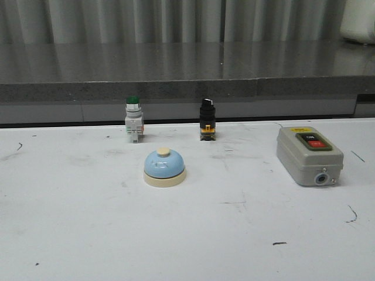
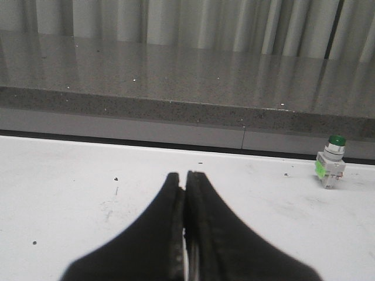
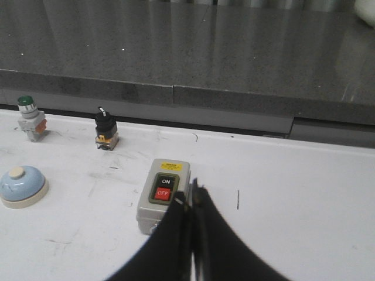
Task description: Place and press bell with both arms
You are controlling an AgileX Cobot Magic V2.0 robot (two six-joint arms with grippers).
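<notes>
The light-blue bell (image 1: 164,167) with its cream base and cream button stands upright on the white table, a little left of the middle; the right wrist view shows the bell (image 3: 22,185) too. Neither arm appears in the front view. My left gripper (image 2: 185,175) is shut with nothing between its fingers, over bare table; the bell is outside that view. My right gripper (image 3: 191,193) is shut and empty, its tips high above the table.
A green-capped push button (image 1: 133,120) and a black selector switch (image 1: 207,119) stand behind the bell. The grey switch box (image 1: 309,155) with red and black buttons lies at the right. A dark stone ledge (image 1: 187,73) runs along the table's far edge.
</notes>
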